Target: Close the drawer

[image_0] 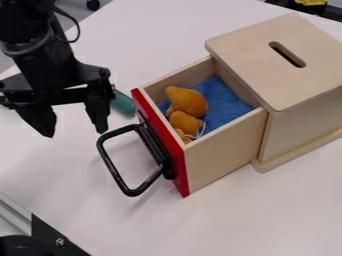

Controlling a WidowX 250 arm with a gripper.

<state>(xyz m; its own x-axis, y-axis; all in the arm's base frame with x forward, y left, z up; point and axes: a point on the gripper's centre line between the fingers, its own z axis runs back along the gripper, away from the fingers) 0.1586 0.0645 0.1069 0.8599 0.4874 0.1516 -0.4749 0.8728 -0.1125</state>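
Dark rounded object [23,246]: nearest the camera, far out to the lower left of the wooden box [304,112].
Drawer [224,152]: pulled well out of the wooden box on its left side, its back end within the opening; it looks lined up to slide home.
Red front panel [162,145]: well apart from the wooden box, so the closing itself is undone.
Black bail handle [117,172]: fixed to the panel, jutting away from the wooden box.
Gripper [75,133]: left of the wooden box, beyond the panel and near the handle; its two fingers are spread apart with nothing held.
Mustard plush toy [187,101]: in the drawer, left of the wooden box, lying against a blue cloth [230,110]; it seems low enough to go in, though a raised part could brush the opening.
Left to do: by my judgement, the whole push, pressing the panel toward the wooden box until the gap is gone.
Lettering: no brand, label or writing can be read on the wooden box or around it.
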